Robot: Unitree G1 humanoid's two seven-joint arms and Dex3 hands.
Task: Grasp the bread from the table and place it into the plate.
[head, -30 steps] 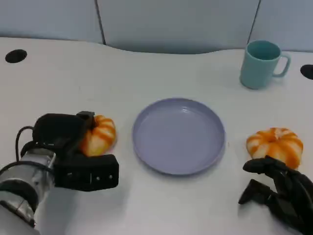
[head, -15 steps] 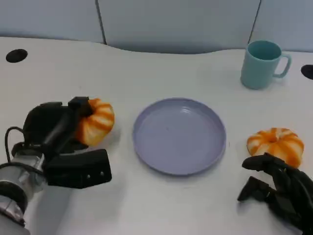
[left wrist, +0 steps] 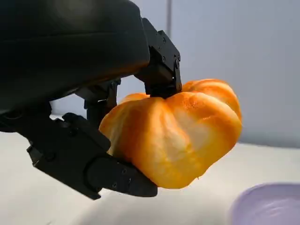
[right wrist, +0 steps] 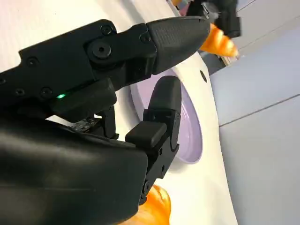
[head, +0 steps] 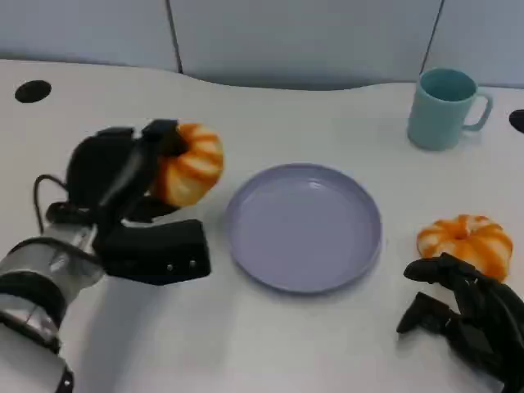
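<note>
My left hand grips an orange pumpkin-shaped bread and holds it above the table, just left of the lavender plate. In the left wrist view the bread sits between black fingers, with the plate's rim low in the corner. A second orange bread lies on the table right of the plate. My right hand rests near the table's front edge just below that bread, fingers apart and holding nothing. The right wrist view shows the plate beyond its fingers.
A teal mug stands at the back right. Two dark round holes sit near the table's far corners. A pale wall panel runs behind the table's curved back edge.
My left hand has lifted the bread off the table and carried it up and to the right, toward the plate. The right hand has stayed put.
</note>
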